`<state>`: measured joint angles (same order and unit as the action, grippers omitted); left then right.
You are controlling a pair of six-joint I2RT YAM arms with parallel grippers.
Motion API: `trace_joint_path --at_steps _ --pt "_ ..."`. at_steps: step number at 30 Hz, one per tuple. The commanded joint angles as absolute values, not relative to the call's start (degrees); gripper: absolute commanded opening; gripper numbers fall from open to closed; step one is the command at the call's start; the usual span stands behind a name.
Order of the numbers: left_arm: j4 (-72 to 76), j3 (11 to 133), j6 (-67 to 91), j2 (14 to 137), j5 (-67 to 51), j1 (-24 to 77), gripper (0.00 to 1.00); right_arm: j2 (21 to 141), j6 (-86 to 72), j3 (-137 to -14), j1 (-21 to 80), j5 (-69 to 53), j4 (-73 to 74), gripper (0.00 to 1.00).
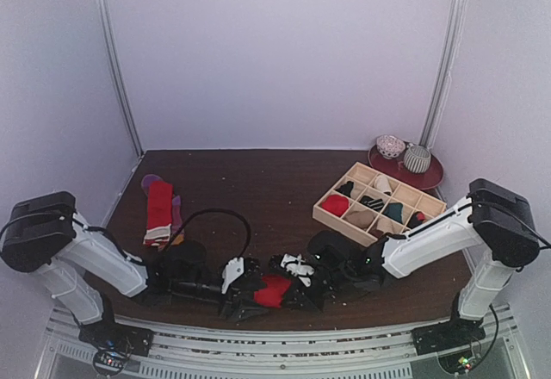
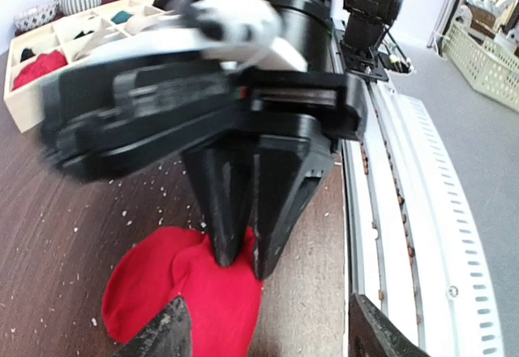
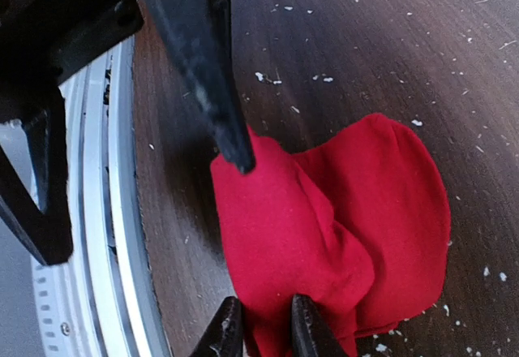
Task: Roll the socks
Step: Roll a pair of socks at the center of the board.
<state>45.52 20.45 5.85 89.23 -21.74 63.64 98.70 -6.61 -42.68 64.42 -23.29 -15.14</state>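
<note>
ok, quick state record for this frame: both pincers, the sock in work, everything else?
left pincer: open, one fingertip at the red sock's edge
right pincer: shut on a fold of the red sock
red sock: partly folded, lying on the table by the near edge
spare socks: flat pile, far left, left arm close by
tray: right side, sock bundles in several cells

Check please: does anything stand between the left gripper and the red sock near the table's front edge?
Nothing visible does. The left gripper is open, with one fingertip at the red sock. Only the right gripper, pinching a fold of the same sock, crowds it.
</note>
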Motion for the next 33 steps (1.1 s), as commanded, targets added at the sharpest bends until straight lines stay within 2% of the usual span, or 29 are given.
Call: trace_joint_path --at_steps 1,8,21,33 --pt "52.9 21.3 -0.2 94.9 -18.6 64.7 0.65 104.9 -10.2 -44.2 63.2 -32.9 1.3 0.22" --pt "55.6 20.2 0.8 100.6 -18.1 66.1 0.60 107.0 -9.7 -47.3 61.4 -33.5 6.6 0.22" --pt "55.7 14.9 3.5 98.8 -7.3 67.4 0.57 108.4 -7.4 -48.3 59.2 -35.1 10.2 0.22" --pt "57.1 15.6 3.1 99.4 -6.7 68.0 0.53 109.3 -7.4 -49.5 58.4 -35.5 11.2 0.22"
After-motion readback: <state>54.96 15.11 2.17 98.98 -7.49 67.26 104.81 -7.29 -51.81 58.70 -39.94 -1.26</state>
